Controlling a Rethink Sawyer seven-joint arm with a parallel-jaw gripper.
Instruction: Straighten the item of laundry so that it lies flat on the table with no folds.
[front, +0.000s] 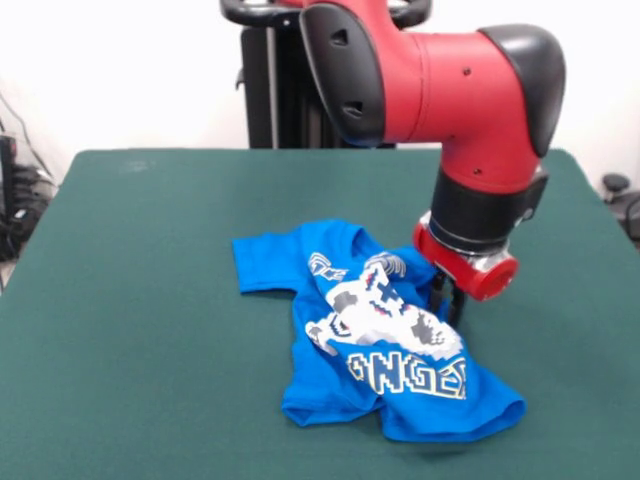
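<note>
On table (150, 300): T-shirt (340, 390) ("NGE" legible)

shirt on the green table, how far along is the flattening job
Done: the blue T-shirt lies print side up on the table, with one sleeve spread out flat.
In hand: the gripper is down at the shirt's edge on the arm's side; whether it is pinching cloth cannot be seen.
Left: the body is bunched and wrinkled, the hem curls under, and the other sleeve is not laid out.
</note>
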